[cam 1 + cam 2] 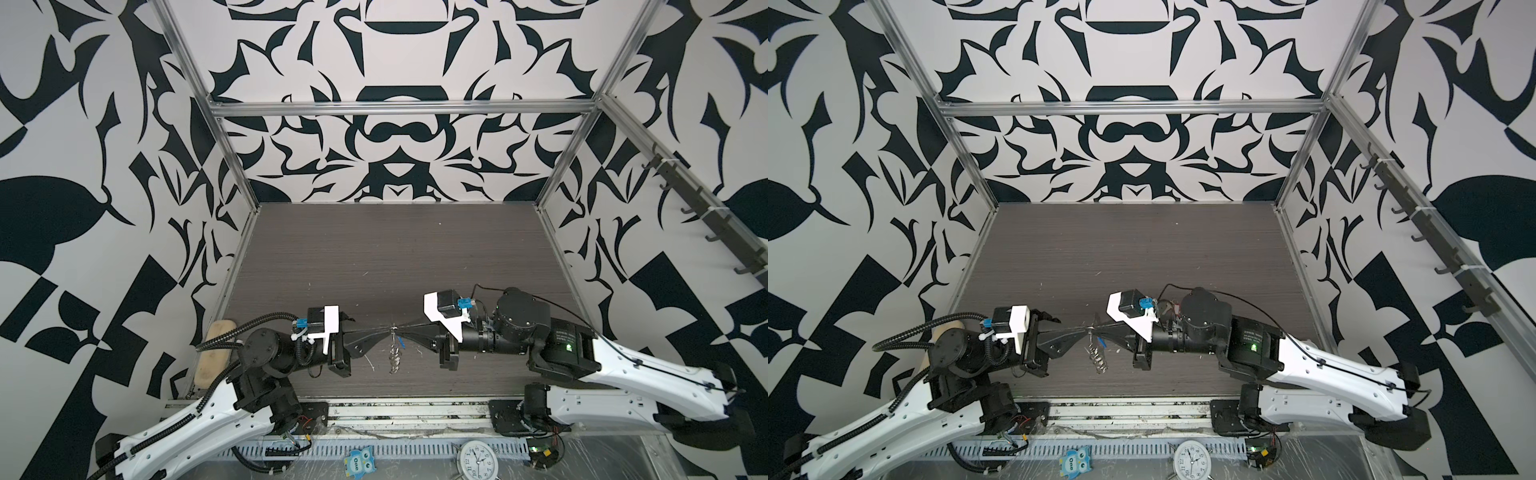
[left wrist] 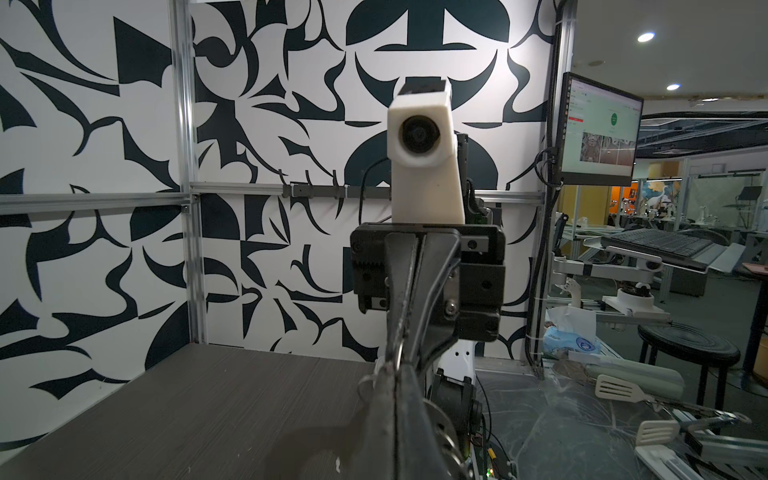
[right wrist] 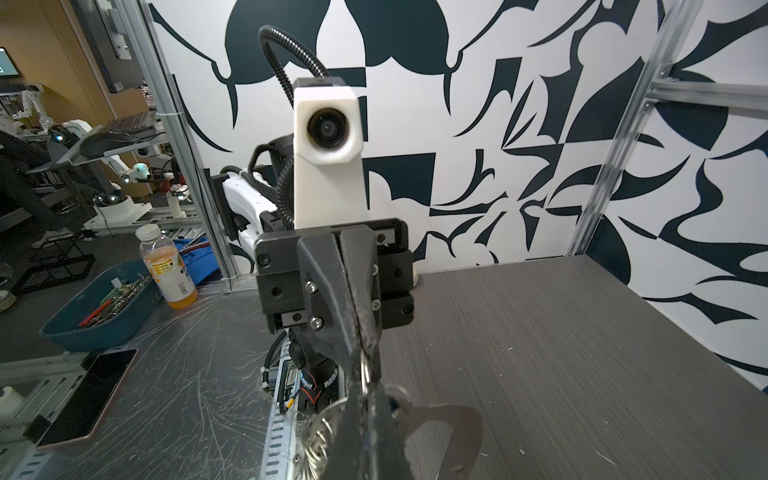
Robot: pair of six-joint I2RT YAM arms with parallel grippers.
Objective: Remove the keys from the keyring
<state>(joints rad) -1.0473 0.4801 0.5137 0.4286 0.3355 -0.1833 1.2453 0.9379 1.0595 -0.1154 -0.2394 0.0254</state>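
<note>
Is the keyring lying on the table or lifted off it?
Lifted: the keyring hangs in the air where the shut left gripper and right gripper meet tip to tip, above the table.

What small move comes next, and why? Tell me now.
Probably open the left claw to let go, while the right claw stays shut. Both are shut tip to tip at a small ring, the keyring dangles below them, and the blue key hangs attached.
</note>
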